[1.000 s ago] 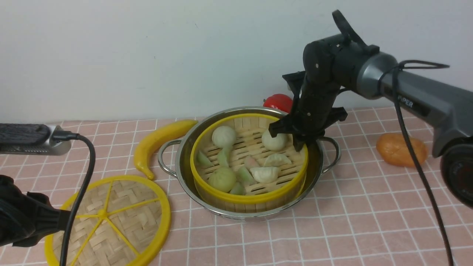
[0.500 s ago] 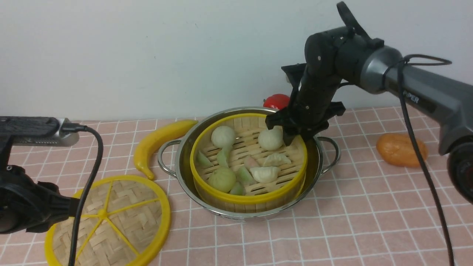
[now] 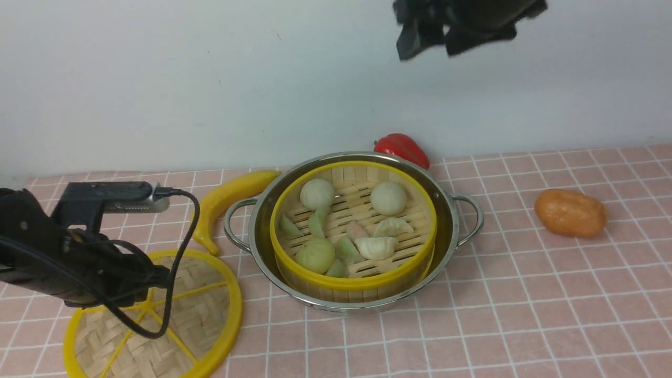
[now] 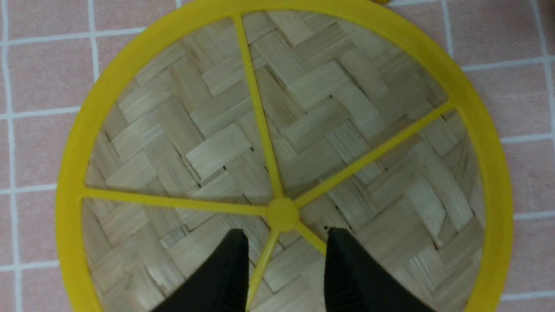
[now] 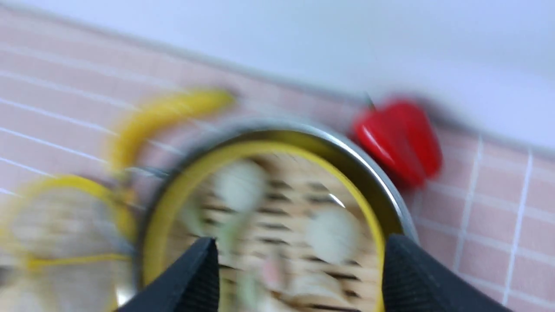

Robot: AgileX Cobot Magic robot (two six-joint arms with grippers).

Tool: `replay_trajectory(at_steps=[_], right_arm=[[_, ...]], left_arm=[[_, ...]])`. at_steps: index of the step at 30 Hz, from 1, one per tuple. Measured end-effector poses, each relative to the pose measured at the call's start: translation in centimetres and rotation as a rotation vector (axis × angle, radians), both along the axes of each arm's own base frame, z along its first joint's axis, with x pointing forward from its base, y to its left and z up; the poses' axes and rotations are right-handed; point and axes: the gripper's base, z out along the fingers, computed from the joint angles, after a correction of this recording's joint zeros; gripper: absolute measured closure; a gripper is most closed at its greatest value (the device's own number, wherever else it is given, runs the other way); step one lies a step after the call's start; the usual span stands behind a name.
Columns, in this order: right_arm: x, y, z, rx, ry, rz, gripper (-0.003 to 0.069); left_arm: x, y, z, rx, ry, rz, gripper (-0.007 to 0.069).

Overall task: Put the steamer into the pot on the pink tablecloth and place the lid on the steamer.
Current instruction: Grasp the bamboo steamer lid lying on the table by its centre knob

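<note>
The steamer (image 3: 353,281), a bamboo basket with a yellow rim and toy buns inside, sits in the shiny pot (image 3: 255,226) on the pink tablecloth (image 3: 525,315). Nothing touches it. My right gripper (image 3: 430,47) hangs high above it, open and empty; its wrist view is blurred and shows the steamer (image 5: 269,225) far below the wide jaws (image 5: 299,240). The lid (image 3: 210,304), a flat woven disc with yellow spokes, lies on the cloth left of the pot. My left gripper (image 4: 286,234) hovers over the lid (image 4: 217,143), open, its fingertips either side of a spoke by the hub.
A yellow banana (image 3: 231,194) lies between the lid and the pot's left handle. A red pepper (image 3: 401,147) sits behind the pot against the wall. An orange bread-like lump (image 3: 569,212) rests on the cloth to the right.
My right gripper opened, let go of the steamer's rim and rose to the top of the view. My left arm moved right, over the lid.
</note>
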Motion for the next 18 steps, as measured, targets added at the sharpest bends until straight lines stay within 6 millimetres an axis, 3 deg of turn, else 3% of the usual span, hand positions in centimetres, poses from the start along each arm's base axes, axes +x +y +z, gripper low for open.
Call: replay_trajectory(at_steps=[3,4,7,8,9,12,18], right_arm=[[-4.3,-1.6,5.1,0.079,-0.116,0.037,0.0169],[-4.6,-1.7,5.4,0.084,-0.123,0.041,0.0169],[-9.7,-4.0,10.0,0.14,-0.256,0.056,0.0169],[-9.9,-4.1,10.2,0.143,-0.263,0.056,0.0169],[-11.9,-5.0,11.7,0.16,-0.312,0.056,0.0169],[-14.7,-6.6,13.5,0.168,-0.39,0.04,0.0168],[-18.1,-8.7,15.4,0.163,-0.485,0.008,0.0168]], left_arm=[[1.3,0.0,-1.3,-0.003,0.027,0.003,0.0382],[1.3,0.0,-1.4,-0.003,0.031,0.003,0.0382],[2.3,0.1,-2.3,-0.006,0.053,0.005,0.0382],[2.4,0.1,-2.4,-0.007,0.056,0.006,0.0382],[2.6,0.1,-2.6,-0.008,0.066,0.006,0.0387],[2.5,0.0,-2.9,-0.014,0.097,0.01,0.0426],[2.3,0.0,-2.8,-0.019,0.137,0.011,0.0501]])
